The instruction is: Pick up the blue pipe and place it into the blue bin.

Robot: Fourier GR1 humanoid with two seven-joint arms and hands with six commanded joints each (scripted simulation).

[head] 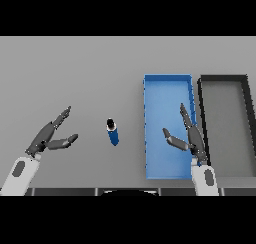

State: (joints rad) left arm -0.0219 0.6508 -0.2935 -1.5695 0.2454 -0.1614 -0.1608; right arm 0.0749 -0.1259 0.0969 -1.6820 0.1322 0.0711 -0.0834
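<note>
The blue pipe (113,132), short with a dark open end, stands on the grey table (75,68) just left of the blue bin (165,90). My right hand (192,138) hovers open over the bin's near right part, fingers straight and thumb spread toward the pipe. My left hand (47,137) is open at the left, a short way from the pipe, with nothing in it. Neither hand touches the pipe.
A dark grey bin (225,103) sits right beside the blue bin on its right side. Both bins reach close to the table's near edge.
</note>
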